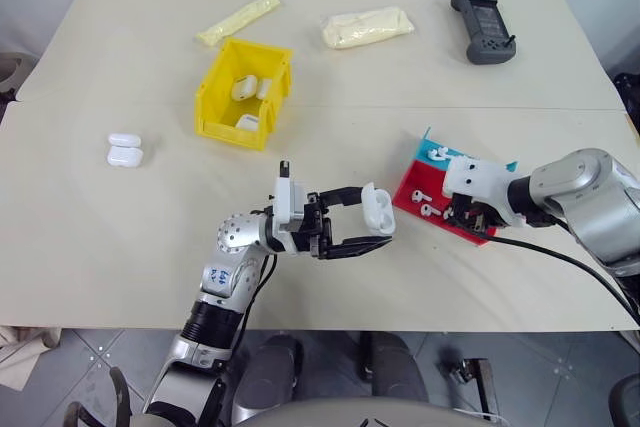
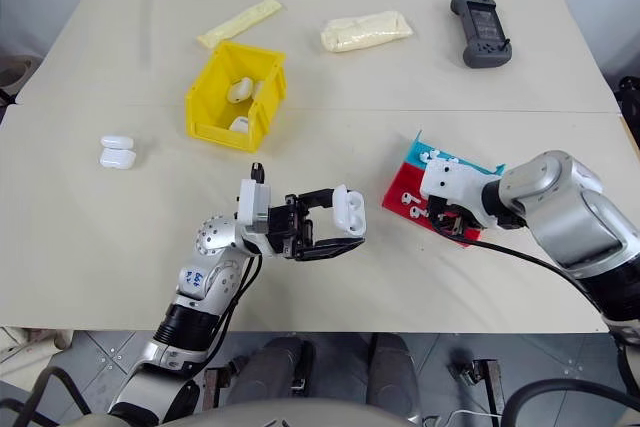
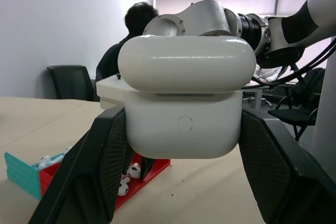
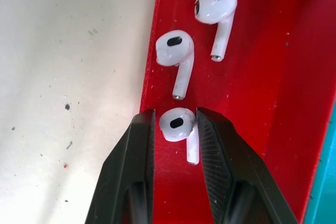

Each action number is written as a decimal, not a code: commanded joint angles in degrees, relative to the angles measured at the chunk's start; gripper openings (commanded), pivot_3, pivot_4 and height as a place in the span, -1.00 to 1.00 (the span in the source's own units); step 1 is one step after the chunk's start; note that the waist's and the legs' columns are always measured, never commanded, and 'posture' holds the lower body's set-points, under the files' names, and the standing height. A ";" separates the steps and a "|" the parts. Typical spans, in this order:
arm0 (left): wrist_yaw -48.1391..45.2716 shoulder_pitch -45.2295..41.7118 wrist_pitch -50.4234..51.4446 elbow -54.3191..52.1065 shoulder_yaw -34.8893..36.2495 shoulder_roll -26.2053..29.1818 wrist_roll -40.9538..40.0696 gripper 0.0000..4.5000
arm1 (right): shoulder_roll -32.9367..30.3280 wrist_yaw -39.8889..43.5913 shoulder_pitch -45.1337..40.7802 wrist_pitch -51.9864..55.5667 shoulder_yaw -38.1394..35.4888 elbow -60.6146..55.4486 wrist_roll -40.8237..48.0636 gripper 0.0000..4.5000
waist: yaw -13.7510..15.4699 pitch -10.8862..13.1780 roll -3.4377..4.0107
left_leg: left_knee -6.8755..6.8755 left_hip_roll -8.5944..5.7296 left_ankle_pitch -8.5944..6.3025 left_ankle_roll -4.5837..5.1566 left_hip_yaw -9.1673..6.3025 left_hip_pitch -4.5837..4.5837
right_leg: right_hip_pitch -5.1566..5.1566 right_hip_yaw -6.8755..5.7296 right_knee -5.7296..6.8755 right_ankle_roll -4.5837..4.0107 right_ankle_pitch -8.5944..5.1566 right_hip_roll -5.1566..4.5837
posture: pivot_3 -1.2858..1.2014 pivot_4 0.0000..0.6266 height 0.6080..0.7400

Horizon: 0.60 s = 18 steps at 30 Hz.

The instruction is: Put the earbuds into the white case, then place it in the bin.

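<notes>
The left gripper [image 1: 372, 227] is clamped on the white case [image 1: 376, 208] and holds it in the air above the counter [image 1: 120, 237], just beside the red and blue tray [image 1: 409, 185]. In the left wrist view the two black fingers [image 3: 92, 171] press on the two sides of the case body, and the lid sits on top; I cannot tell for sure if it is fully shut.

The right gripper [image 4: 176, 129] is down in the red part of the tray. Its fingers are narrow around the head of one earbud [image 4: 177, 125] and appear to touch it on both sides, but the earbud lies on the tray floor, not yet lifted. Two other earbuds [image 4: 176, 56] lie just beside it, further into the tray.

The yellow bin [image 1: 243, 92] stands well apart from the tray, across the counter, with some white cases already inside.

I judge the earbud to be very light, hard and glossy, so it can slip or jump out from the fingers easily. The round head looks the best place to hold, not the thin stem. The case is also smooth and stiff, so a firm hold on its flat sides is safer.
</notes>
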 commanded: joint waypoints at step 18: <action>0.87 -0.38 0.13 -3.18 0.44 -0.01 -1.14 0.24 | -0.37 6.64 -0.06 -14.25 -0.30 5.30 -5.91 -0.45 | 0.01 0.00 0.00 | 0.00 -0.02 0.00 0.00 0.00 0.01 | 0.02 -0.01 -0.01 0.00 0.00 0.00 | 0.03 -0.52 1.00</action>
